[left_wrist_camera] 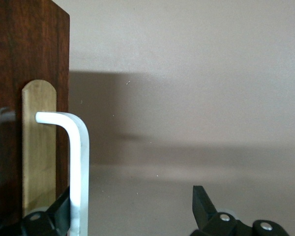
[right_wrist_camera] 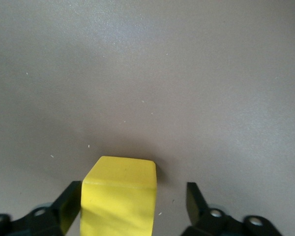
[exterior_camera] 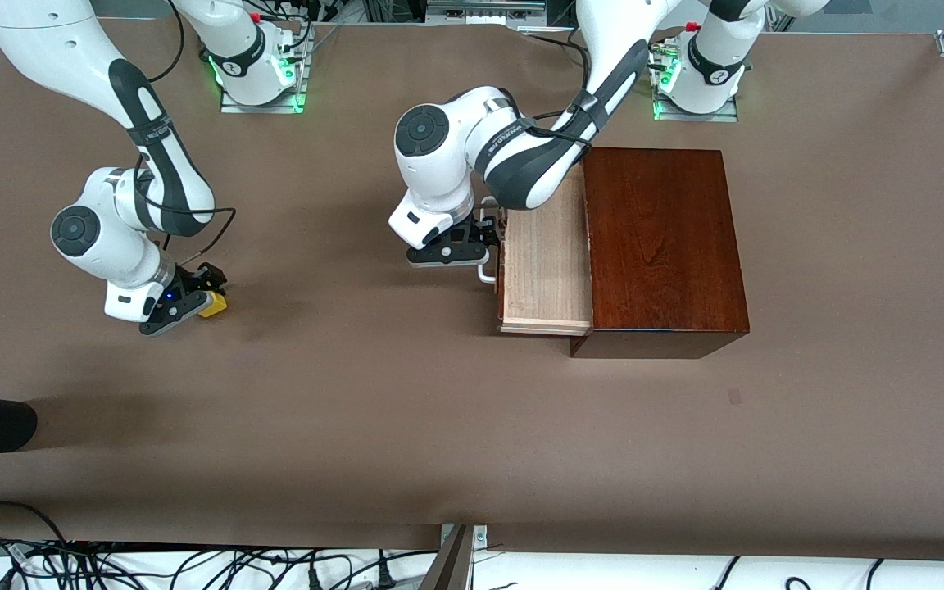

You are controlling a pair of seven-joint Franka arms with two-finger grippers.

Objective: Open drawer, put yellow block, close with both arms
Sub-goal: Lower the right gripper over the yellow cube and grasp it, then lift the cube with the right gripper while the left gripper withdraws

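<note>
Yellow block (exterior_camera: pixel 214 305) sits on the table toward the right arm's end, between the wide-open fingers of the right gripper (exterior_camera: pixel 185 303); one finger (right_wrist_camera: pixel 69 201) touches it, the other stands apart. Judged next: close and lift. Drawer (exterior_camera: pixel 544 262) lies toward 3 o'clock of the block in the front view, pulled out. Left gripper (exterior_camera: pixel 460 246) is open around the white handle (left_wrist_camera: pixel 78 162).
</note>
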